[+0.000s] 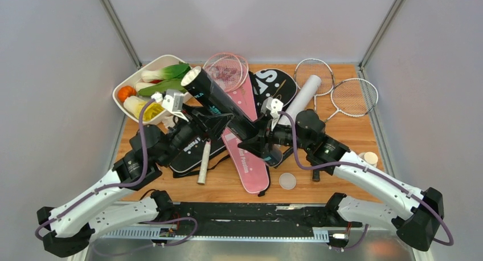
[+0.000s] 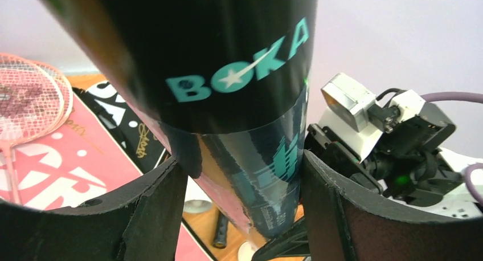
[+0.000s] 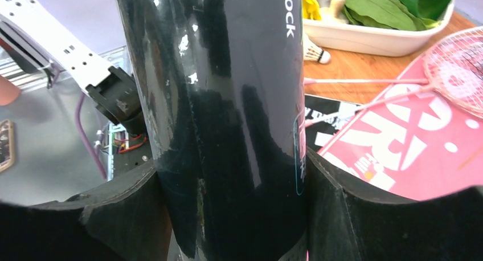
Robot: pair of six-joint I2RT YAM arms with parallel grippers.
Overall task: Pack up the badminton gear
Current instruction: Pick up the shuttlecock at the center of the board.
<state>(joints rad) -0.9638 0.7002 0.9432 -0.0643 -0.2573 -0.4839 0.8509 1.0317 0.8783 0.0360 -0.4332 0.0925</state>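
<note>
A long black tube (image 1: 212, 93) marked "BOKA" is lifted off the table, tilted, with its open end toward the back left. My left gripper (image 1: 219, 123) is shut on its middle, and my right gripper (image 1: 259, 141) is shut on its lower end. The tube fills the left wrist view (image 2: 239, 73) between my fingers (image 2: 242, 170) and the right wrist view (image 3: 228, 73) between my fingers (image 3: 230, 175). Below it lie a pink "SPORT" cover (image 1: 250, 170), black covers (image 1: 274, 81), pink rackets (image 1: 225, 67), silver rackets (image 1: 353, 97) and a white tube (image 1: 305, 94). A shuttlecock (image 3: 313, 51) lies by the dish.
A white dish of vegetables (image 1: 126, 85) stands at the back left. A small round lid (image 1: 287, 181) lies near the front. A small bottle with a tan cap (image 1: 370, 157) stands at the right. A white racket handle (image 1: 204, 165) lies on another black cover (image 1: 188, 161).
</note>
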